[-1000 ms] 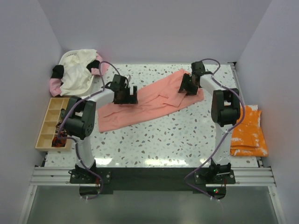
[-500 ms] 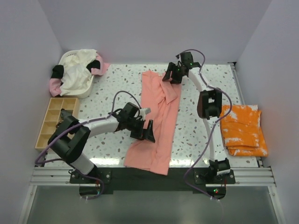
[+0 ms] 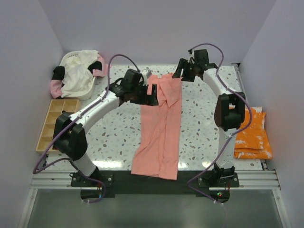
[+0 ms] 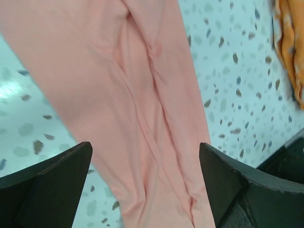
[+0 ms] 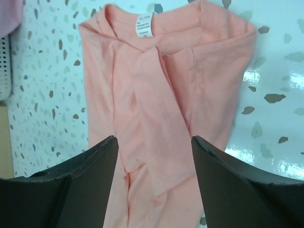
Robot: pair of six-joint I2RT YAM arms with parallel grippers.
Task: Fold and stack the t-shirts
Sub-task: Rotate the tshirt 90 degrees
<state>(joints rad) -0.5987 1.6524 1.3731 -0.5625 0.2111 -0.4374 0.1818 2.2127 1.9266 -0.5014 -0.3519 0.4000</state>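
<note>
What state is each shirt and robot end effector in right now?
salmon-pink t-shirt: folded into a long strip, lying loose on the table.
orange t-shirt: folded, set aside at right.
basket shirts: unfolded heap.
left end effector: open, empty.
right end effector: open, empty.

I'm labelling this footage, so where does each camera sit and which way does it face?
Top external: high behind the robot, looking down the table; left arm and right arm show, over a salmon-pink t-shirt.
Left wrist: on the left arm, facing down at the shirt's body; open left pincer shows.
Right wrist: facing down at the shirt's white neck label; open right pincer shows.
Shared: all three see the salmon-pink t-shirt.
</note>
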